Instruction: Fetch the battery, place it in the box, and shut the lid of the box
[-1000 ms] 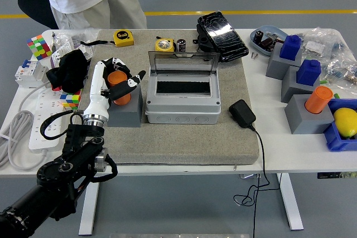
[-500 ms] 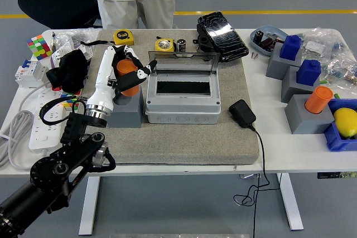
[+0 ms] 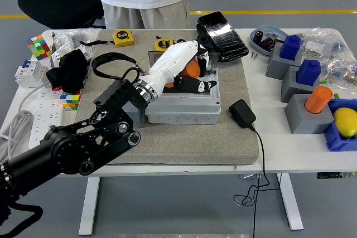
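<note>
The left hand (image 3: 192, 71) has swung right from the grey stand beside the box and now reaches over the open grey box (image 3: 181, 112), fingers closed around the orange battery (image 3: 192, 68). Half a second earlier it was lifting that battery clear of the stand; now the battery hangs just above the box's opening, so the fetch looks done and the placing seems to be the step in hand. Only part of the orange cylinder shows between the fingers, so its long axis and which way it points cannot be told. The lid is partly hidden behind the arm. The right hand is out of view. A person stands at the table's (image 3: 290, 151) far side, hands off the table.
</note>
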